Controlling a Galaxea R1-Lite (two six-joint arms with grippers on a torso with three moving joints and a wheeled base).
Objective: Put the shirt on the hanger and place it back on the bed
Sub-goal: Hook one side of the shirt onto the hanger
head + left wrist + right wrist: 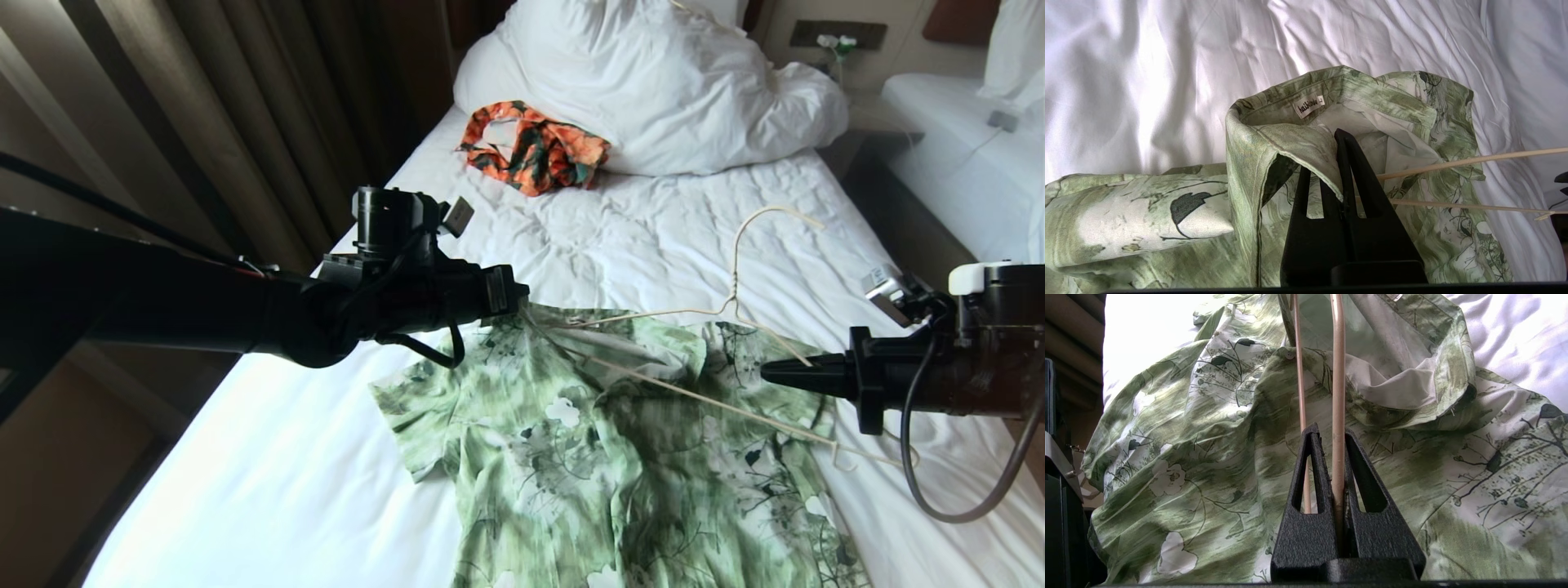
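Left gripper (pixel 522 304) clenched on shirt (pixel 620 457) collar edge, fold pinched between its tips, lifted off bed (pixel 269 457). Shirt: pale green streaky print, white flowers, dark leaf outlines, short sleeves; collar open, white label inside; body spreads flat below and between both grippers. Hanger (pixel 735 269): thin cream wire, twisted neck, hook curving up beyond collar, 2 rods running through collar opening toward right. Right gripper (pixel 767 373) clamped on 1 hanger rod over shirt's shoulder; other rod passes just beside its fingers (pixel 1312 473).
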